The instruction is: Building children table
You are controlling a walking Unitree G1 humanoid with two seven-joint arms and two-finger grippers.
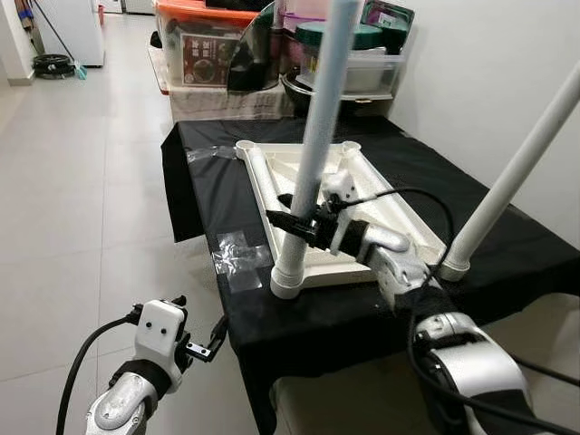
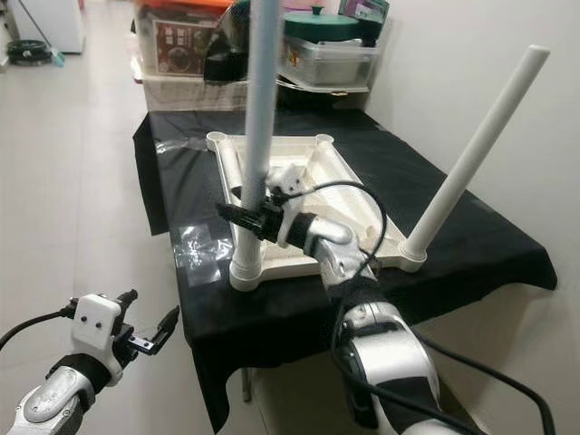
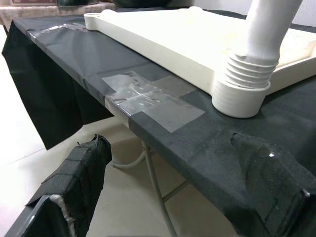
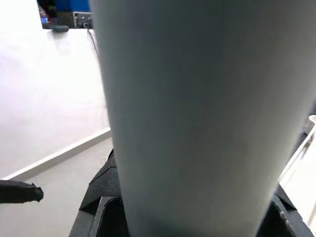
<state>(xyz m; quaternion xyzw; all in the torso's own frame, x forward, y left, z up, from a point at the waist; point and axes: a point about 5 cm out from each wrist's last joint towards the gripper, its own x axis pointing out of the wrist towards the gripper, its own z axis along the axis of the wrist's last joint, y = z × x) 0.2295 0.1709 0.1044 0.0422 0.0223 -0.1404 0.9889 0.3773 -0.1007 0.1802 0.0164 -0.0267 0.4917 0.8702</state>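
Note:
An upturned white table top (image 1: 399, 213) lies on a black-draped table (image 1: 217, 181). A pale grey-white leg (image 1: 317, 136) stands upright in the near left corner socket (image 1: 287, 283), its thread showing in the left wrist view (image 3: 247, 66). My right gripper (image 1: 292, 222) is shut on this leg a little above the socket; the leg's surface looms close in the right wrist view (image 4: 197, 113). A second leg (image 1: 517, 172) stands slanted in the near right corner. My left gripper (image 1: 201, 343) hangs open over the floor, left of the table's front edge.
Clear tape patches (image 1: 237, 254) hold the black cloth near the front left corner. Storage boxes and pots (image 1: 272, 45) are stacked behind the table. A white wall (image 1: 507, 82) runs along the right. Tiled floor (image 1: 82, 199) stretches to the left.

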